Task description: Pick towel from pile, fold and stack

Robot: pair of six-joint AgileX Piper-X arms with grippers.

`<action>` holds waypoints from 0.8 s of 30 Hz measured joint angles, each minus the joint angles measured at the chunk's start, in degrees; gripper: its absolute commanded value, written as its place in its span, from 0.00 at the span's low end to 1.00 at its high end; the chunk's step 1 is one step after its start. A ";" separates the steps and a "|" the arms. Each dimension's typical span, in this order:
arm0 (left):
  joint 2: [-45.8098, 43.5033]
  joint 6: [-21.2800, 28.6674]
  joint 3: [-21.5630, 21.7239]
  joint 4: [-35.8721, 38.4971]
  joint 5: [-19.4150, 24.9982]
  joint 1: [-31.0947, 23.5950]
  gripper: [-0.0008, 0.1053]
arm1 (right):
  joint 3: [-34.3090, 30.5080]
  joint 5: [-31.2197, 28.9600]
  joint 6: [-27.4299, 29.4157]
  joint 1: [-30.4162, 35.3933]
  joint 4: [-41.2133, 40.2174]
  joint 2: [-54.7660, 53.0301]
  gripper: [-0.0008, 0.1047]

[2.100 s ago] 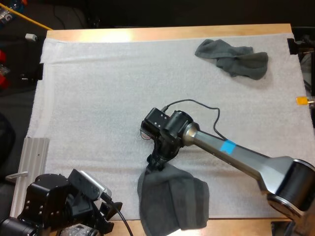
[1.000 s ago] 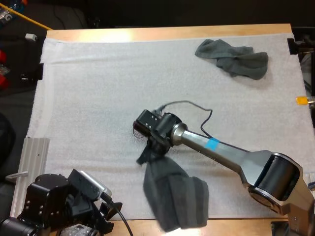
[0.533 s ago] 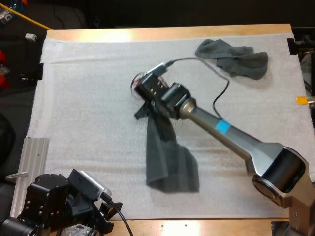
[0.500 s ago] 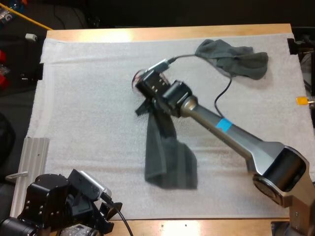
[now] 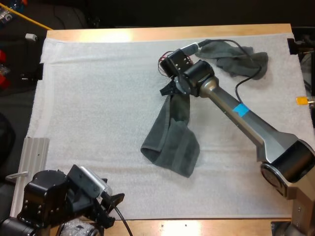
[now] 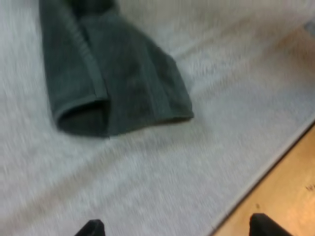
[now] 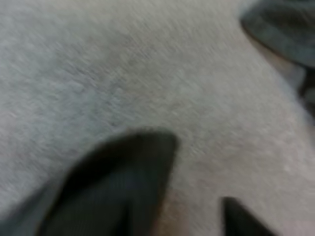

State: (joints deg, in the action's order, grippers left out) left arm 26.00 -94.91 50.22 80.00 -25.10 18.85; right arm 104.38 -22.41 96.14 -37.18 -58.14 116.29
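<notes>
A dark grey-green towel (image 5: 172, 140) lies stretched on the white mat (image 5: 88, 98), its loosely doubled end toward the near side. My right gripper (image 5: 170, 88) is shut on its far corner, a little above the mat. That corner looms dark and close (image 7: 113, 191) between the right fingers. A crumpled towel (image 5: 236, 58) sits at the far right of the mat, just beyond the right wrist, and shows again past the held corner (image 7: 285, 24). My left gripper (image 6: 174, 228) is open high over the mat's near edge, with the towel's doubled end (image 6: 113, 83) ahead of it.
A ribbed metal rail (image 5: 29, 167) lies off the mat's near left side. The wooden table edge (image 6: 290, 191) runs close beside the left gripper. Bare mat spreads across the left half and the near right.
My right gripper has swept from the near middle toward the far right, dragging the towel away from the front edge and stretching it out. The left arm has barely shifted.
</notes>
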 measured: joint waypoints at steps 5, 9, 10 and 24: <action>0.72 1.03 -4.00 -4.95 0.00 0.00 0.55 | 0.00 0.00 0.01 0.83 -5.21 -2.65 0.59; 5.02 1.39 -7.45 -8.41 0.00 0.00 0.55 | 0.00 0.43 0.49 0.85 -8.66 -4.76 0.50; 6.63 1.83 -7.89 -9.44 0.00 0.00 0.55 | 0.00 0.88 0.50 0.85 -9.52 -5.17 0.50; 35.01 4.80 -8.10 -26.59 3.42 0.00 0.55 | 0.00 2.83 0.49 0.85 -16.59 -7.57 0.51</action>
State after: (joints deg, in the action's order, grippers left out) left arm 61.01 -90.11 42.12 53.41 -21.68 18.85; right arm 104.38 -19.58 96.63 -36.33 -74.74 108.72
